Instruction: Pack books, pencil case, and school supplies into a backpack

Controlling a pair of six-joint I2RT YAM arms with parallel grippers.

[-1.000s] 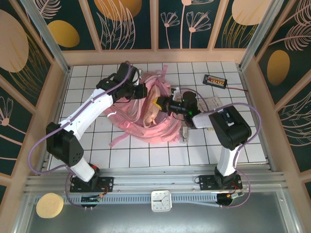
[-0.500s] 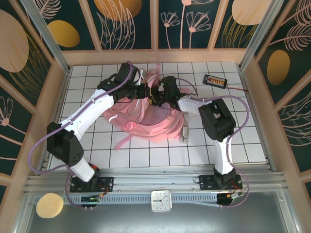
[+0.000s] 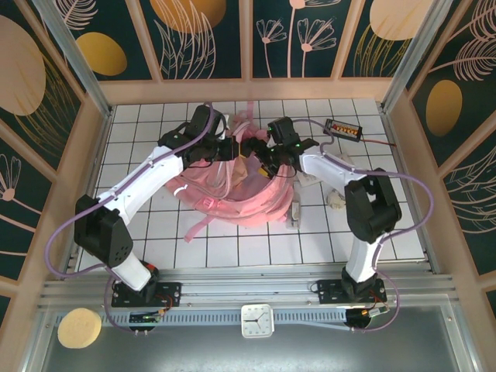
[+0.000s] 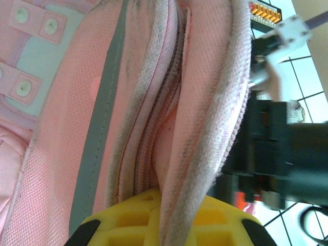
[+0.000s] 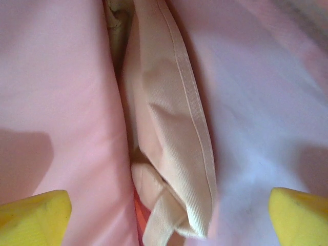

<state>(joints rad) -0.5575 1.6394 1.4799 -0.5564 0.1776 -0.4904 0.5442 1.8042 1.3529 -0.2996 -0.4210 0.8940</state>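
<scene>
Top external: we see the soft, slumped pink backpack (image 3: 232, 194) on the white tiled table (image 3: 387, 225). The left gripper (image 3: 231, 149) and the right gripper (image 3: 269, 160) meet at its upper opening.

Left wrist: the left gripper (image 4: 164, 225) has its yellow jaws pinched narrow on the backpack's fuzzy, corded rim (image 4: 205, 128), which rises from between them. To the left of the jaws a smooth grey strip (image 4: 95, 138) crosses fine woven cloth.

Right wrist: the right gripper (image 5: 166, 218) has its jaws wide and holds nothing. Between them lie the backpack's sleek pink lining and a cream ribbed fold (image 5: 174, 128) with a stitched edge.
</scene>
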